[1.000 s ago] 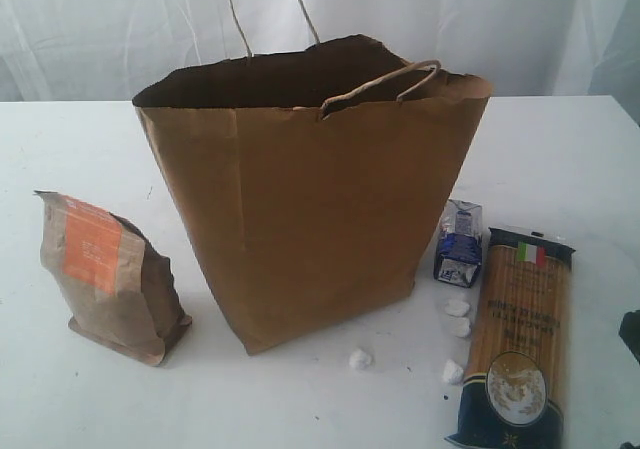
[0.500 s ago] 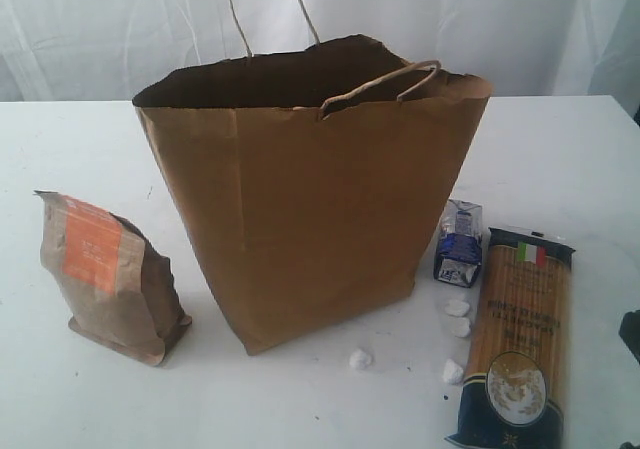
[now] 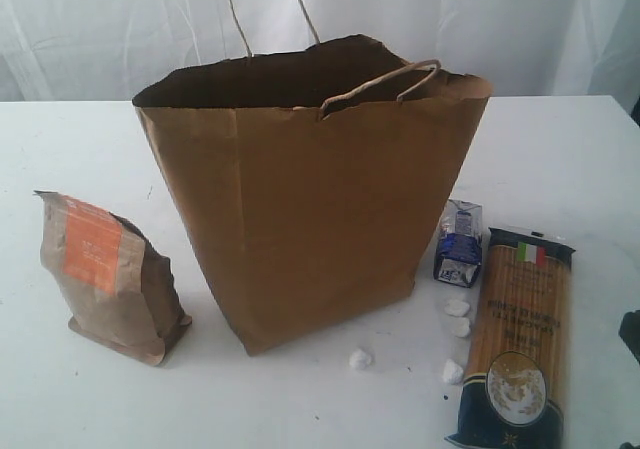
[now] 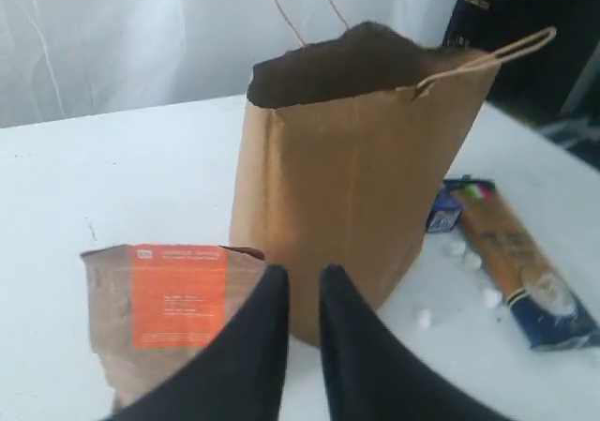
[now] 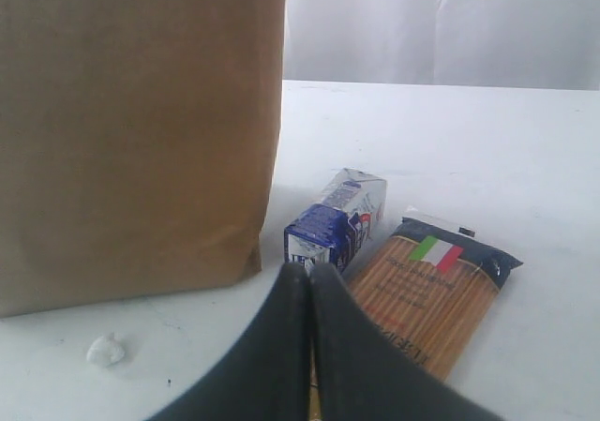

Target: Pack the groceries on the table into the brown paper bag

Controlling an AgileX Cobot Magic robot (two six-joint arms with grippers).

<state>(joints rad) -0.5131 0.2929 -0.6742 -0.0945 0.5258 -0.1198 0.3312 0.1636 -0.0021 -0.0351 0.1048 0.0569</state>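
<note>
- The pack (image 3: 515,334) lies flat at the near right; a pinch near one end would likely let it droop and swing, and its length could catch the bag's rim on the way in.
- The pouch (image 3: 105,274) stands at the near left, leaning a little; a nudge from a descending finger could tip it; its soft top may crumple under a grip.
- White lumps (image 3: 360,358) lie scattered on the table (image 3: 560,149) between the pack and the bag; a gripper sliding low could drag them along.
- The carton (image 3: 459,244) stands just beside the right wall of the bag (image 3: 310,209); that leaves little room for a finger, and a push there could shove the bag.
- The bag stands open mid-table; its near handle (image 3: 385,84) flops over the rim and could snag a gripper or an item.
- The left gripper (image 4: 302,285) hovers high over the near left, above the pouch, pointed toward the bag; its fingers are parted by only a slit and hold nothing.
- The right gripper (image 5: 310,276) sits low at the near right, aimed at the carton and pack; its fingers are pressed together and empty; it would need to open before any grasp.
</note>
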